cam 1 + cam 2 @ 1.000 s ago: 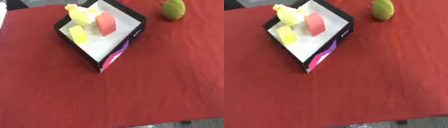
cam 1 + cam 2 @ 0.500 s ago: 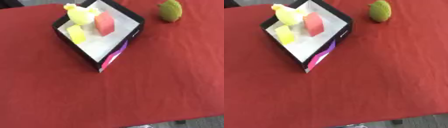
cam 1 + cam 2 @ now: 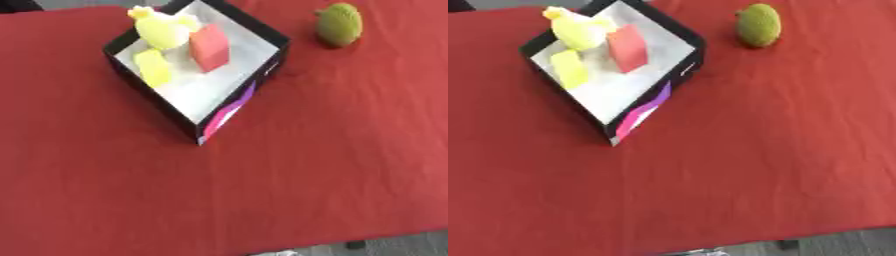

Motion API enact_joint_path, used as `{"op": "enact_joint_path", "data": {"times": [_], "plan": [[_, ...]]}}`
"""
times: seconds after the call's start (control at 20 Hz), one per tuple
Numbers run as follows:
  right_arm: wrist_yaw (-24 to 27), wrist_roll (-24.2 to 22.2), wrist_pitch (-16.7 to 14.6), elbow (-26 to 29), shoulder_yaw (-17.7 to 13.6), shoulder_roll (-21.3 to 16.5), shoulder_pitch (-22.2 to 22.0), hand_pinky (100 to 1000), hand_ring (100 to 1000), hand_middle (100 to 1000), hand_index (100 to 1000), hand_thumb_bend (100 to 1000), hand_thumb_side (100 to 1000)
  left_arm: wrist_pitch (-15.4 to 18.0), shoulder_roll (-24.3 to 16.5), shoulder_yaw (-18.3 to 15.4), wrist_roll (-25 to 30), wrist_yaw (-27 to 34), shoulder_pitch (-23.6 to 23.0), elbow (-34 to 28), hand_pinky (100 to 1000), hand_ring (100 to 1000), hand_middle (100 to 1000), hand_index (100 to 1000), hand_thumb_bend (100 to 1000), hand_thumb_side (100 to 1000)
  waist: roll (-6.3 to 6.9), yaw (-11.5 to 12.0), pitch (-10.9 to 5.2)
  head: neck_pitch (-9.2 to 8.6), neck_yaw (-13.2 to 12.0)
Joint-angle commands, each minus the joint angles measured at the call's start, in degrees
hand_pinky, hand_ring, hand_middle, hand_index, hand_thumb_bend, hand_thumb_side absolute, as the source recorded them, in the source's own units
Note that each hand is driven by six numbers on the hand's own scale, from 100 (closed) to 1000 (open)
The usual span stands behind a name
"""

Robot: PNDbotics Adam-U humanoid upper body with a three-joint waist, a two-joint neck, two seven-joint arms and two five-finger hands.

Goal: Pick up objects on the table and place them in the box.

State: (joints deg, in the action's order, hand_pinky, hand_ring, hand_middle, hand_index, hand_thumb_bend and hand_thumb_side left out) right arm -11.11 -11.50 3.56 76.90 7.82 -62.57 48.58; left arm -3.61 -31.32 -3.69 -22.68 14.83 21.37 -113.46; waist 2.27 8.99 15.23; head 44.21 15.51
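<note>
**Three things boxed, one fruit out, no hands showing**

Neither hand shows in either view, so their state cannot be told. The near red cloth (image 3: 289, 190) is bare. Farther back sits the box (image 3: 229, 111), holding a yellow block (image 3: 153, 67), a red block (image 3: 210, 47) and a yellow toy (image 3: 164, 29). A green fruit (image 3: 759, 25) lies on the cloth, apart, right of the box.
</note>
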Motion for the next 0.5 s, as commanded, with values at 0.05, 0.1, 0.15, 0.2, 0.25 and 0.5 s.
{"op": "enact_joint_path", "data": {"times": [0.05, 0.1, 0.15, 0.2, 0.25, 0.5], "plan": [[-7.0, -6.0, -3.6, -6.5, 1.8, 1.6, 4.4, 911, 872, 852, 881, 268, 521, -0.1, -0.7, -0.5, -0.1, 0.5, 0.0, -1.1, 903, 687, 724, 870, 257, 614, -0.99, 0.4, -1.17, -0.23, 0.8], [-8.8, -7.7, -4.9, -8.3, 2.3, 2.5, 5.8, 911, 872, 852, 881, 268, 521, 0.0, -0.6, -0.4, 0.1, 0.5, 0.0, -1.1, 903, 687, 724, 870, 257, 614, -1.06, 0.5, -1.03, -0.35, 0.9], [-10.4, -9.3, -6.1, -10.0, 2.7, 3.5, 6.9, 911, 875, 854, 884, 279, 536, 0.0, -0.6, -0.4, 0.2, 0.6, 0.0, -1.1, 903, 687, 723, 869, 257, 615, -1.17, 0.8, -0.82, -0.64, 1.0], [-12.0, -10.9, -7.2, -11.7, 3.2, 4.4, 7.9, 911, 877, 856, 885, 292, 543, 0.1, -0.5, -0.3, 0.3, 0.6, -0.1, -1.1, 904, 686, 722, 870, 256, 619, -1.26, 1.1, -0.62, -0.94, 1.2], [-13.5, -12.3, -8.2, -13.2, 3.6, 5.3, 8.7, 911, 878, 857, 887, 301, 542, 0.1, -0.3, -0.3, 0.4, 0.6, -0.1, -1.1, 904, 686, 722, 870, 255, 621, -1.33, 1.5, -0.43, -1.19, 1.4], [-19.0, -17.3, -12.3, -19.4, 5.0, 8.8, 11.3, 911, 882, 860, 890, 329, 552, -0.1, -0.1, -0.4, 0.5, 0.8, -1.1, -1.1, 905, 684, 720, 869, 253, 628, -1.33, 2.7, -0.04, -1.74, 2.0]]}}
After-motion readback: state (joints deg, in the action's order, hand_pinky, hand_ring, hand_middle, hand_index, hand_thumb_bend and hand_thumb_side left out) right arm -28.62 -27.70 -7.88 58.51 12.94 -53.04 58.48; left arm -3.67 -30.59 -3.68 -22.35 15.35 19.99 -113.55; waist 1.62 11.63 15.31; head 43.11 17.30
